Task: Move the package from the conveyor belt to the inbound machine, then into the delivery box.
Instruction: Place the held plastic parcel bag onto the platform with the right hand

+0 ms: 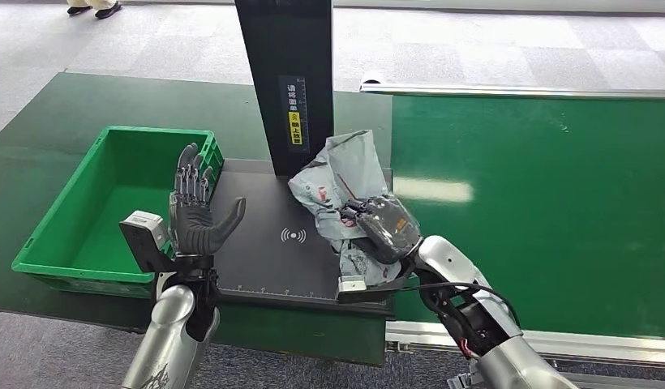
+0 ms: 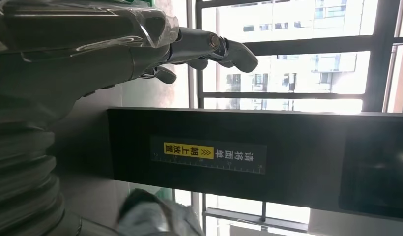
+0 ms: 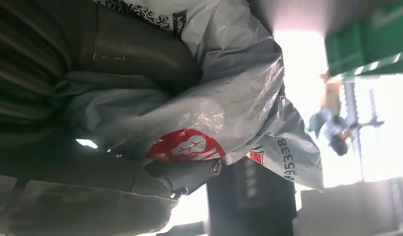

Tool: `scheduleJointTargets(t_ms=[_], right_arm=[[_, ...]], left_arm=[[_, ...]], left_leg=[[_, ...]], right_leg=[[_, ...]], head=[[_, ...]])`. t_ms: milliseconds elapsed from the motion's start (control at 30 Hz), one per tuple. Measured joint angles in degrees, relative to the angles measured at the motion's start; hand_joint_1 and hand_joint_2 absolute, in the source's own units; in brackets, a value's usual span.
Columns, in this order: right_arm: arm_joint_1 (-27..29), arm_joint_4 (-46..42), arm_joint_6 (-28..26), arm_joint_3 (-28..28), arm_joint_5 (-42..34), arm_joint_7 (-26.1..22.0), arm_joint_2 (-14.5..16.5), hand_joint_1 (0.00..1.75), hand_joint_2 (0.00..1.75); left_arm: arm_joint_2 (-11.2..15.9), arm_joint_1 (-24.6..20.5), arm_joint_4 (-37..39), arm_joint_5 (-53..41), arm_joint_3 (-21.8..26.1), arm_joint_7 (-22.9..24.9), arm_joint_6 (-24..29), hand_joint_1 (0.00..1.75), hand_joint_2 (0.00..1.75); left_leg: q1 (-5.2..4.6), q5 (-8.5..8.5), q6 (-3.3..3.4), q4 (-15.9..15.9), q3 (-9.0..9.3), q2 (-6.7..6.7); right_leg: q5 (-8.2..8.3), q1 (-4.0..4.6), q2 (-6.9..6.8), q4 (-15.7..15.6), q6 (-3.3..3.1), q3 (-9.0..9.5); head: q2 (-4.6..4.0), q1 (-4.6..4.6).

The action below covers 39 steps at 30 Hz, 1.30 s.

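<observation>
Your right robot hand (image 1: 386,227) grips the package (image 1: 341,182) over the inbound machine (image 1: 272,243); your left robot hand (image 1: 195,215) stands upright, fingers spread.

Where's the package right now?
In the head view, the package is gripped by the right hand over the black scanner plate, beside its upright post.
</observation>
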Motion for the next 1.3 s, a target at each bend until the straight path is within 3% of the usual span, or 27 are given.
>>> scheduleJointTargets(t_ms=[133, 300, 433, 567, 733, 867, 967, 1033, 1200, 1300], right_arm=[[-2.26, 4.02, -0.30, 5.68, 1.24, -0.20, 0.06, 1.75, 1.75], [-4.82, 9.57, -6.45, 10.43, 0.33, -0.72, 1.31, 1.75, 1.75], [-5.87, 14.03, -12.90, 12.06, -1.96, -1.16, 3.26, 0.03, 1.75], [-6.17, 17.79, -18.02, 12.34, -3.03, -1.17, 5.12, 0.01, 1.75], [-6.00, 19.52, -18.95, 11.47, 0.68, -0.83, 6.45, 0.00, 1.75], [-4.59, 19.35, -19.05, 6.44, 6.85, -3.08, 8.29, 0.00, 1.75], [-3.17, 19.26, -18.78, 0.80, 6.86, -6.69, 10.11, 0.00, 1.75], [-2.10, 18.85, -15.84, -2.66, -0.63, -8.83, 11.26, 0.00, 1.75], [1.83, 11.66, 1.58, -7.55, -32.36, -10.35, 11.89, 0.00, 1.75], [3.78, 6.74, 8.60, -10.27, -42.82, -10.61, 11.80, 0.00, 1.75]], left_arm=[[-0.08, -0.16, 0.00, -0.02, -0.28, 0.02, -0.67, 0.00, 1.75], [-0.25, -1.31, 0.20, 0.07, -1.09, 0.59, -1.62, 0.00, 1.75], [-0.49, -2.33, 0.56, 0.48, -1.75, 0.85, -1.86, 0.00, 1.75], [-0.80, -2.78, 0.61, 0.75, -2.36, 0.85, -1.90, 0.00, 1.75], [-0.97, -2.97, 0.61, 0.78, -2.80, 0.86, -1.95, 0.00, 1.75], [-1.30, -3.29, 0.64, 0.76, -3.28, 1.38, -2.09, 0.00, 1.75], [-1.57, -4.00, 0.80, 0.70, -3.74, 2.04, -2.13, 0.00, 1.75], [-1.70, -4.51, 0.96, 0.68, -4.04, 2.37, -2.12, 0.00, 1.75], [-1.82, -4.74, 1.47, 0.72, -4.21, 2.60, -1.99, 0.00, 1.75], [-1.82, -4.74, 1.82, 0.79, -4.26, 2.63, -2.01, 0.00, 1.75]], left_leg=[[0.00, 0.00, 0.00, 0.00, 0.00, 0.00], [0.00, 0.00, 0.00, 0.01, 0.00, 0.00], [0.00, 0.00, 0.00, 0.01, 0.01, 0.00], [0.00, 0.00, 0.00, 0.01, 0.01, 0.00], [0.00, 0.00, 0.00, 0.01, 0.01, 0.00], [0.00, 0.00, 0.00, 0.01, 0.02, 0.00], [0.00, 0.00, 0.00, 0.01, 0.01, 0.00], [0.00, 0.00, 0.00, 0.01, 0.02, 0.00], [0.00, 0.00, 0.00, 0.01, 0.01, 0.01], [0.00, 0.00, 0.00, 0.01, 0.01, 0.00]], right_leg=[[0.00, 0.00, 0.00, 0.00, 0.00, 0.00], [0.00, 0.00, 0.00, 0.00, 0.00, 0.00], [0.00, 0.00, 0.00, 0.00, 0.00, -0.01], [0.00, 0.00, 0.00, 0.00, 0.00, -0.01], [0.00, 0.00, 0.00, 0.00, 0.00, -0.01], [0.00, 0.00, 0.00, 0.00, 0.00, -0.01], [0.00, 0.00, 0.00, 0.00, 0.00, -0.01], [0.00, 0.01, 0.00, 0.00, 0.00, -0.01], [0.00, 0.00, 0.01, 0.00, 0.00, -0.03], [0.00, 0.00, 0.01, 0.00, 0.00, -0.05]], head=[[0.00, 0.01], [0.00, 0.00], [0.00, 0.00], [0.00, 0.01], [0.00, 0.01], [0.00, 0.01], [0.00, 0.01], [0.00, 0.01], [0.00, 0.01], [0.00, 0.00]])
